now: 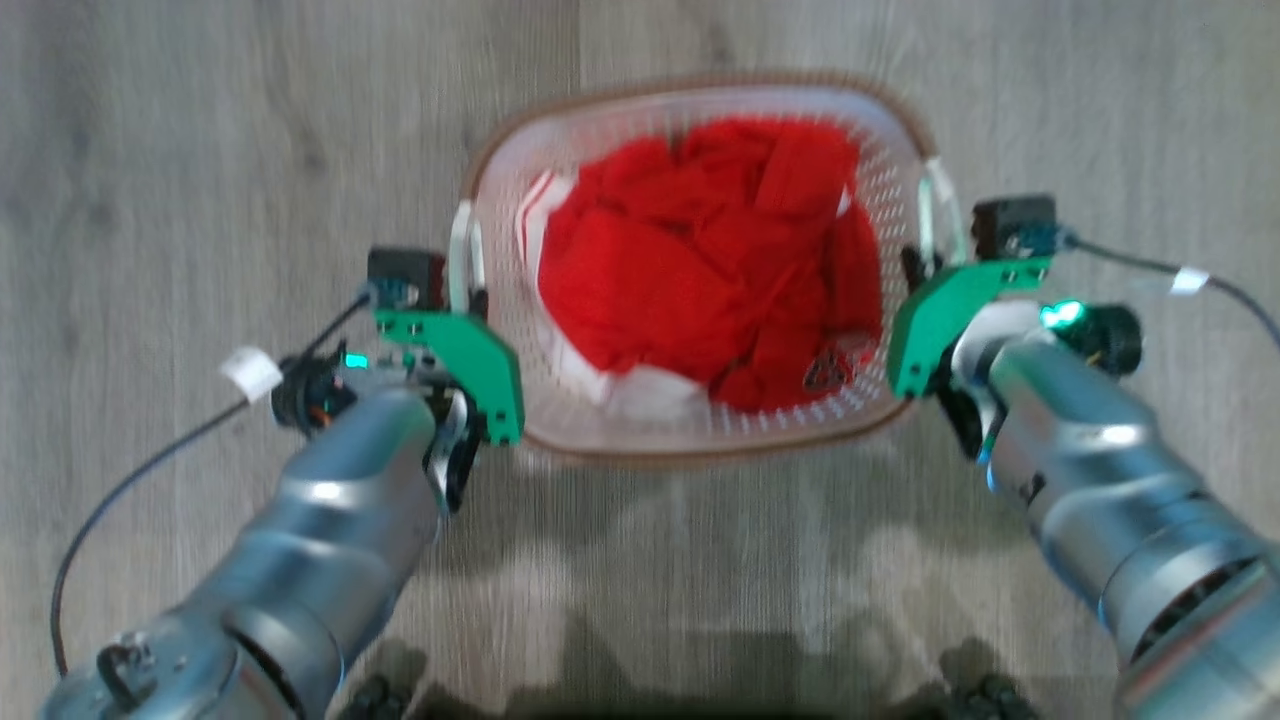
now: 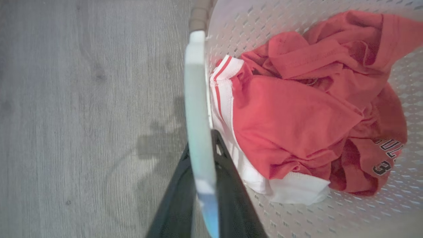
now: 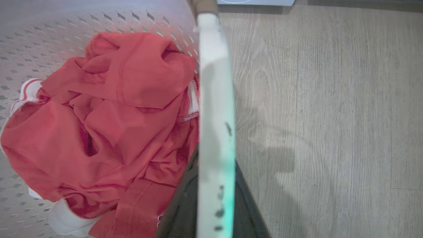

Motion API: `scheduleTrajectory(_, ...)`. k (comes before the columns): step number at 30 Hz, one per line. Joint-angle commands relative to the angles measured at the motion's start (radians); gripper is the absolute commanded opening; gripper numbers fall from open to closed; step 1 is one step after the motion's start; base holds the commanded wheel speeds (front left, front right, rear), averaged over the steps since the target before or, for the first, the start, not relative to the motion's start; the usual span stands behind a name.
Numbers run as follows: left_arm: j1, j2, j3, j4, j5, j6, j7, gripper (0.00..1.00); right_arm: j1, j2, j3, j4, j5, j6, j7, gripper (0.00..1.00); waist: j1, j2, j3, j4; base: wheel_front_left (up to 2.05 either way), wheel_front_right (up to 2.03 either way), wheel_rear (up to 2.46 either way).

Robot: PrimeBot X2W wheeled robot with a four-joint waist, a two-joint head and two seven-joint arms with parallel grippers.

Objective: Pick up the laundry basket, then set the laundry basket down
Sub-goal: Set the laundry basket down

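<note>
Head view — laundry basket point(image 1: 690, 450) gripped between left gripper point(image 1: 472, 300) and right gripper point(image 1: 916, 268).

The laundry basket point(image 1: 700, 448) between the grippers.
The left gripper point(image 1: 476, 300) straddles the left handle point(image 1: 461, 245), the right gripper point(image 1: 912, 268) the right handle point(image 1: 936, 205); clothing point(image 1: 700, 270) lies in the basket, inboard of both; floor point(image 1: 200, 150) lies outboard.

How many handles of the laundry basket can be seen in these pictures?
2. The left handle is on the laundry basket's left side, inside the left gripper; the right handle is on its right side, inside the right gripper.
</note>
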Motion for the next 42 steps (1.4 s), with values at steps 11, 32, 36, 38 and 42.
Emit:
scheduleTrajectory(11, -0.135, 0.020, 0.060, -0.051, 0.075, 0.033, -0.015, 0.00, -0.068, -0.016, -0.173, -0.009, -0.191, -0.002, -0.021, 0.00, -0.0004, 0.0000, 0.257, 0.040, 0.00, 0.00, 0.00)
scheduleTrajectory(32, -0.142, 0.020, 0.111, -0.080, 0.170, 0.037, -0.015, 0.00, -0.055, 0.018, -0.434, -0.013, -0.465, -0.002, -0.021, 0.00, -0.0004, 0.0000, 0.322, 0.042, 0.00, 0.00, 0.00)
scheduleTrajectory(36, -0.139, 0.020, 0.115, -0.083, 0.176, 0.035, -0.015, 0.00, -0.047, 0.020, -0.470, -0.019, -0.507, -0.002, -0.021, 0.00, -0.0004, 0.0000, 0.327, 0.043, 0.00, 0.00, 0.00)
scheduleTrajectory(38, -0.139, 0.020, 0.117, -0.084, 0.177, 0.035, -0.015, 0.00, -0.043, 0.020, -0.486, -0.021, -0.525, -0.002, -0.021, 0.00, -0.0004, 0.0000, 0.328, 0.043, 0.00, 0.00, 0.00)
scheduleTrajectory(42, -0.136, 0.020, 0.120, -0.086, 0.179, 0.034, -0.015, 0.00, -0.035, 0.022, -0.514, -0.023, -0.556, -0.002, -0.021, 0.00, -0.0004, 0.0000, 0.328, 0.043, 0.00, 0.00, 0.00)
